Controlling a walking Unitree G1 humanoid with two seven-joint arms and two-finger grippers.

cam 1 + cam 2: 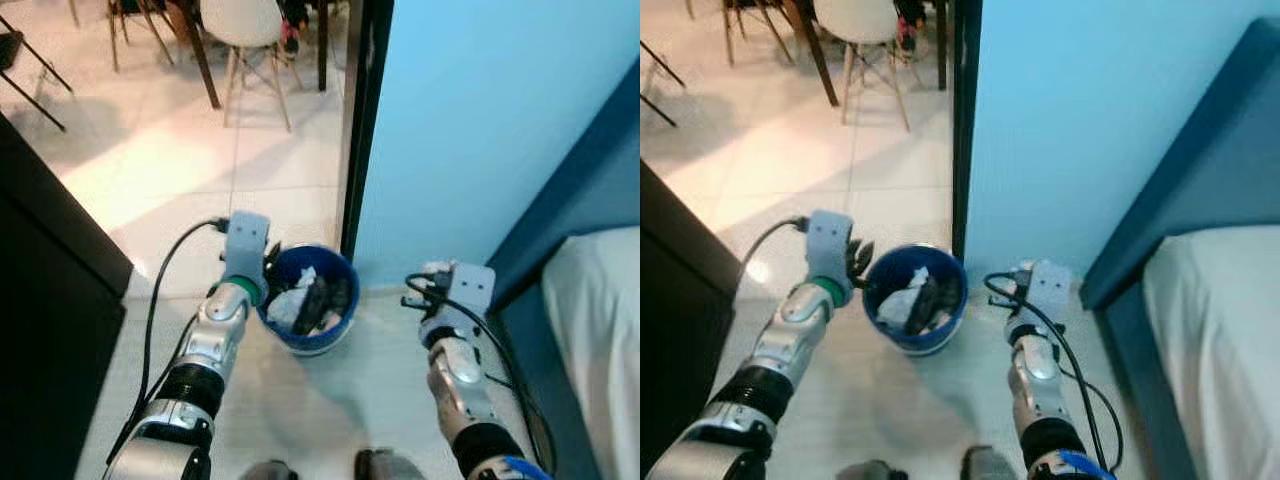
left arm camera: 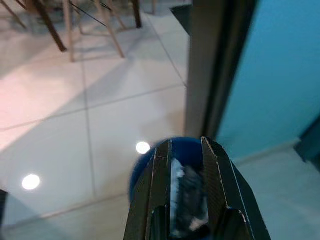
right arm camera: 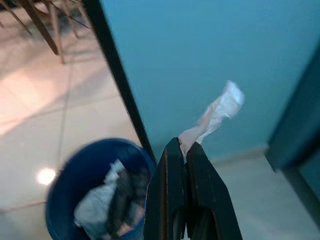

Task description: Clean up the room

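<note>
Pale floor tiles by a doorway carry a blue bin [image 1: 310, 312], already part-filled with crumpled paper and dark scraps. Right gripper [image 3: 183, 145]: jaws closed on a white tissue [image 3: 215, 114], which trails upward past the tips. It sits beside the bin on the robot's right, apart from the rim. Left gripper [image 2: 185, 150]: jaws slightly parted, empty, at the bin's near left rim. Judgement: the tissue must travel leftward over the opening before release.
</note>
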